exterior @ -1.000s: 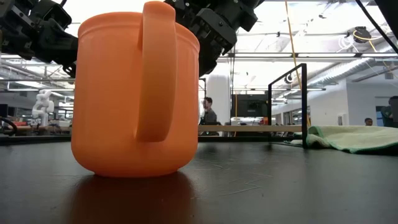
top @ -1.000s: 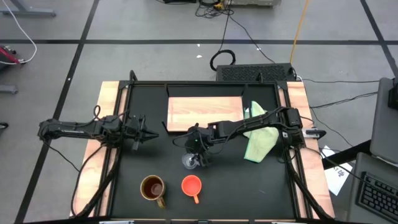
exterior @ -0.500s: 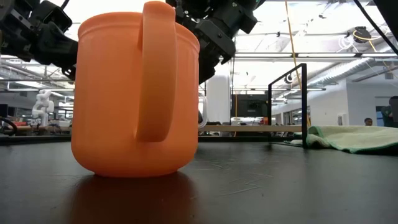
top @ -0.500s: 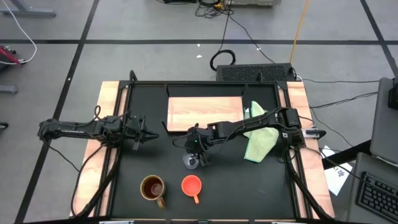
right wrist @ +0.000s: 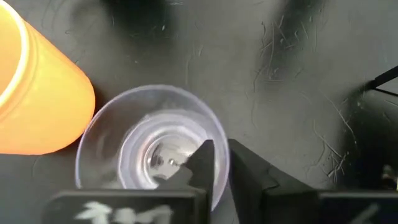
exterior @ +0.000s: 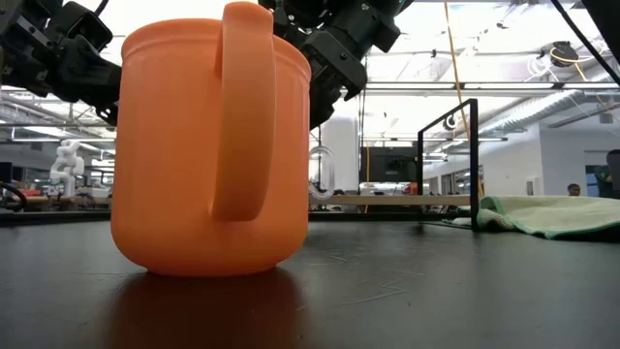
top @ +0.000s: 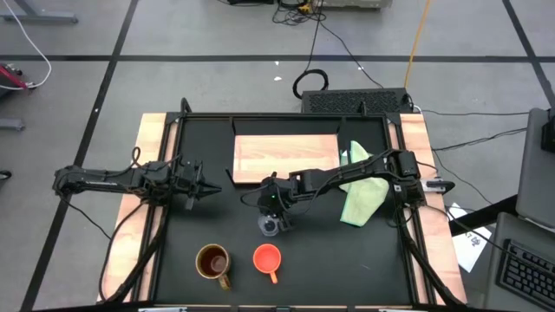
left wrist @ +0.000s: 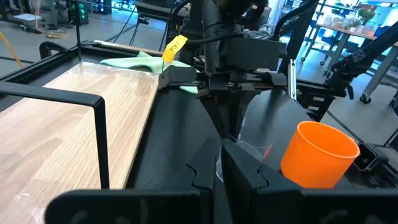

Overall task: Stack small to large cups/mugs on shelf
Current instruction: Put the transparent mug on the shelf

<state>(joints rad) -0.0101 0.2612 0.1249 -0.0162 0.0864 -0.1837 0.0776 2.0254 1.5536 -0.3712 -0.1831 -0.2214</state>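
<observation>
The tiny clear glass cup (top: 269, 228) stands upright on the black table, just beyond the orange cup (top: 267, 257). The brown mug (top: 212, 262) stands to the orange cup's left. My right gripper (top: 276, 217) reaches in from the right and is shut on the clear cup (right wrist: 152, 149). The light-wood shelf (top: 286, 156) lies at the far middle, with nothing on it. My left gripper (top: 204, 186) waits shut at the left, above the table. In the low view the orange cup (exterior: 213, 145) hides all of the clear cup except its handle (exterior: 321, 176). My right gripper holds the clear cup by its wall at the rim (right wrist: 219, 146). One finger (right wrist: 204, 160) is inside the cup and the other (right wrist: 249, 169) outside. The fingers come from above, pointing down. The cup stands upright; whether its base still touches the table I cannot tell.
A pale green cloth (top: 362, 195) lies right of the shelf, under my right arm. A dark raised frame (top: 178, 126) edges the table. Open black tabletop (top: 347, 260) lies at the near right.
My right gripper has shut, taking the clear cup's wall between its fingers. The cup has shifted a little toward the table's right, so that its handle now shows beside the orange cup in the low view.
</observation>
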